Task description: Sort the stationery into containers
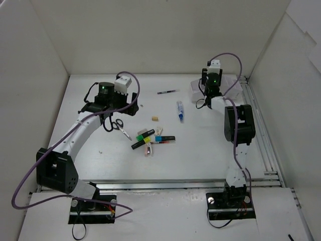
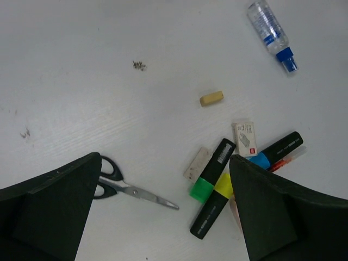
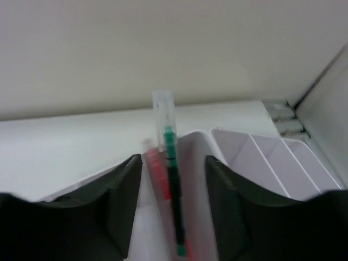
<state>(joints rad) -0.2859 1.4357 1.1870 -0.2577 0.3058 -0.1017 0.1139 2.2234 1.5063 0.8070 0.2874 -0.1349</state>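
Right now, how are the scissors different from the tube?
The scissors have black handles and thin grey blades; the tube is clear with a blue tip. The scissors are flat and pointy; the tube is round. Both lie on the table, untouched.

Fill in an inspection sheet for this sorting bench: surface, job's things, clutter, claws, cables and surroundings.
Surface: white tabletop, faint scuff marks.
Job's things: black-handled scissors, beige block eraser, clear blue-tipped tube, green, yellow and blue-capped markers and thin black pen lie loose; white plastic divided organiser stands far right.
Clutter: dark crumbs.
Claws: left claw open over the scissors and markers; right claw open, green pen between its jaws, red pen in the organiser.
Cables: purple cable loops off each arm.
Surroundings: white walls; metal rails along the near edge.
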